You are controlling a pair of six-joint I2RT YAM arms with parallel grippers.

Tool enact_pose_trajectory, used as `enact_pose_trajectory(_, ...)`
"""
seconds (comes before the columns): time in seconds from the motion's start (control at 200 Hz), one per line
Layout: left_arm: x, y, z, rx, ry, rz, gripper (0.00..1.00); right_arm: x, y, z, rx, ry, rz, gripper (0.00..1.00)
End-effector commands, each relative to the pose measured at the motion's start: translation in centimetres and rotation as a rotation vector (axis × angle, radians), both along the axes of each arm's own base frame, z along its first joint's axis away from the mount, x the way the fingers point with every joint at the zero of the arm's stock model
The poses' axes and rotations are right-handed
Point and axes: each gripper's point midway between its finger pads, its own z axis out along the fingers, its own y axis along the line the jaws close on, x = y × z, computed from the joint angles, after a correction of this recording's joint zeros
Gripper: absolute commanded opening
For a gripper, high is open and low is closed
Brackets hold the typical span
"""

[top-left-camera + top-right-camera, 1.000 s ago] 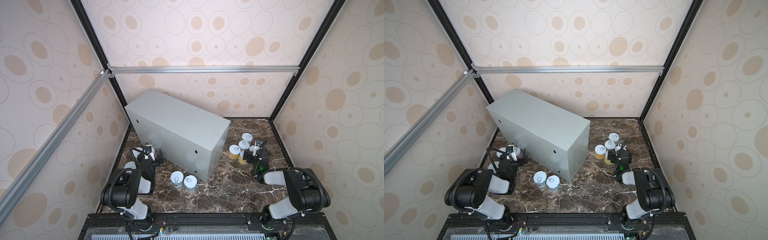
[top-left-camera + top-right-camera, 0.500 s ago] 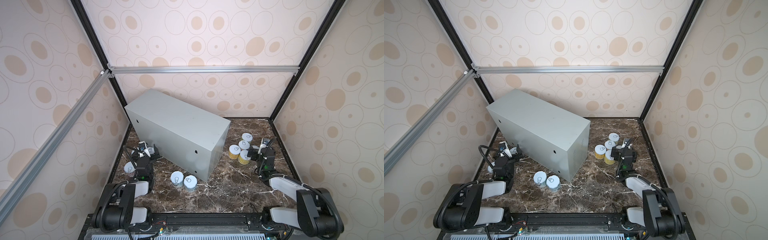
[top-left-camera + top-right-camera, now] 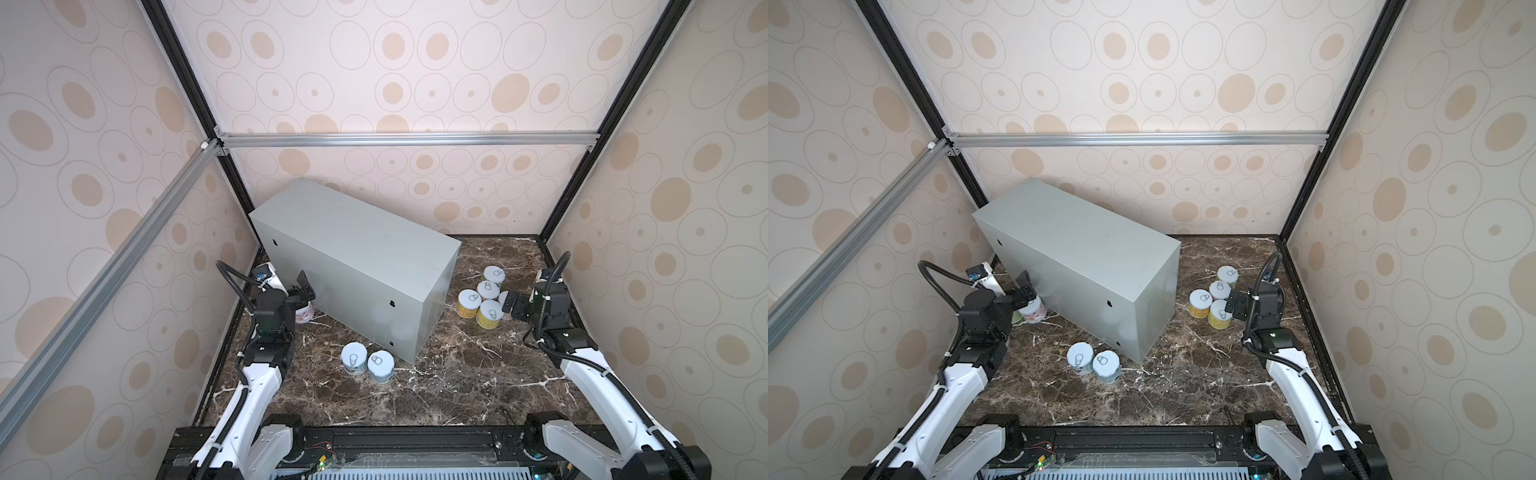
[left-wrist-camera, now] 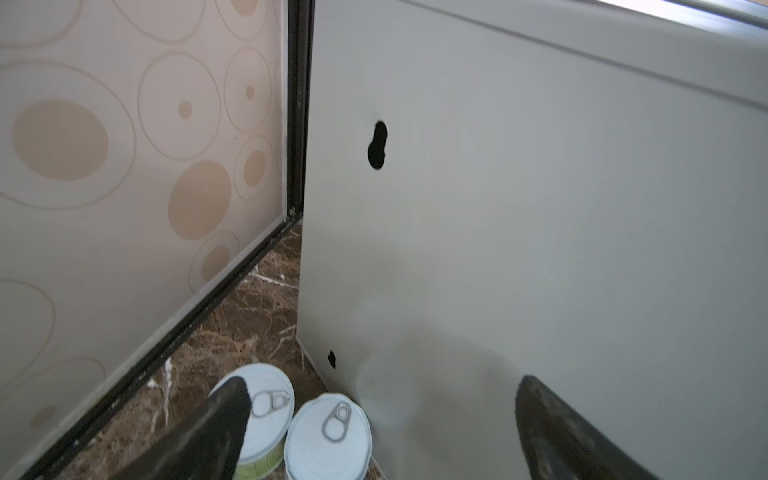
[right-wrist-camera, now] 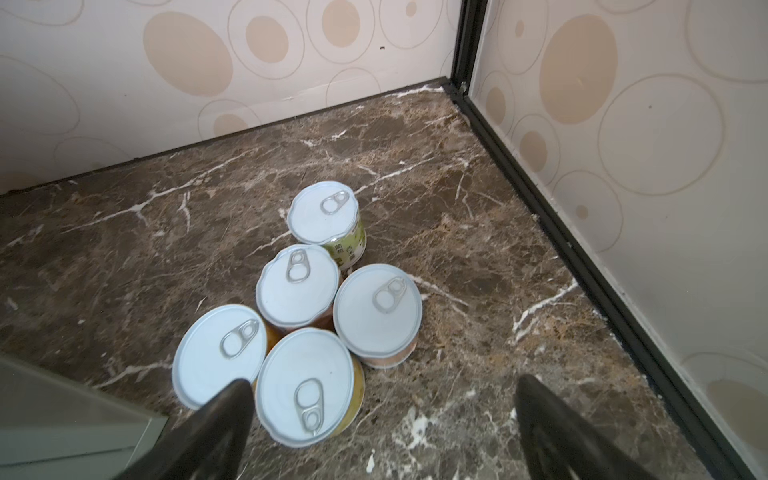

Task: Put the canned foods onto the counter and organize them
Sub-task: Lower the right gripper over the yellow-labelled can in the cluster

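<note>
Hovering wide open and empty, my right pincer (image 3: 510, 308) is just to the right of five huddled cans (image 5: 297, 286). The left pincer (image 3: 306, 289), likewise spread, overhangs two cans (image 4: 328, 436) beside the counter (image 3: 353, 249), which bears none yet.

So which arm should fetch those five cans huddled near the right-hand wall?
Probably the right. The right pincer, open, hangs just beside the five-can cluster, closest to a yellow can. The left pincer, also open, is across the grey metal box by a pink can.
</note>
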Motion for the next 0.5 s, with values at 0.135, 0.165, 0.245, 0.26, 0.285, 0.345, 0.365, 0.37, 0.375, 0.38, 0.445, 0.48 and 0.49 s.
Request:
enact_pose_trajectory(0.135,-4.1,-4.8,-3.1,-0.112,0.224,-0.169,0.99,-4.6,2.7,-3.0,0.154,0.239,0.063,1.0)
enact_pose_trajectory(0.165,-4.5,-5.3,-3.1,-0.104,0.228,-0.183,0.99,-4.8,2.9,-3.2,0.168,0.247,0.069,1.0)
enact_pose_trajectory(0.245,-5.3,-6.0,-3.1,-0.088,0.234,-0.2,0.99,-5.2,3.6,-3.9,0.203,0.263,0.079,1.0)
enact_pose_trajectory(0.26,-5.5,-6.0,-3.2,-0.089,0.233,-0.197,0.99,-5.3,3.7,-4.1,0.208,0.267,0.08,1.0)
enact_pose_trajectory(0.285,-5.7,-6.0,-3.2,-0.095,0.229,-0.194,0.99,-5.2,3.9,-4.4,0.213,0.27,0.083,1.0)
enact_pose_trajectory(0.345,-6.1,-6.1,-3.4,-0.112,0.226,-0.197,0.99,-5.2,4.2,-5.1,0.212,0.281,0.086,1.0)
enact_pose_trajectory(0.365,-6.2,-6.1,-3.5,-0.114,0.227,-0.197,0.99,-5.1,4.3,-5.3,0.209,0.286,0.086,1.0)
enact_pose_trajectory(0.37,-6.2,-6.1,-3.5,-0.114,0.229,-0.197,0.99,-5.1,4.3,-5.4,0.209,0.289,0.087,1.0)
enact_pose_trajectory(0.375,-6.2,-6.1,-3.5,-0.114,0.229,-0.196,0.99,-5.1,4.3,-5.6,0.208,0.292,0.086,1.0)
enact_pose_trajectory(0.38,-6.3,-6.1,-3.6,-0.114,0.231,-0.196,0.99,-5.2,4.3,-5.7,0.207,0.294,0.085,1.0)
enact_pose_trajectory(0.445,-6.4,-6.0,-4.3,-0.103,0.251,-0.194,0.99,-4.9,4.6,-6.5,0.206,0.309,0.084,1.0)
enact_pose_trajectory(0.48,-6.4,-5.9,-4.8,-0.096,0.265,-0.191,0.99,-4.7,4.7,-7.0,0.21,0.314,0.082,1.0)
enact_pose_trajectory(0.49,-6.4,-5.9,-5.0,-0.095,0.269,-0.19,0.99,-4.7,4.8,-7.2,0.211,0.317,0.081,1.0)
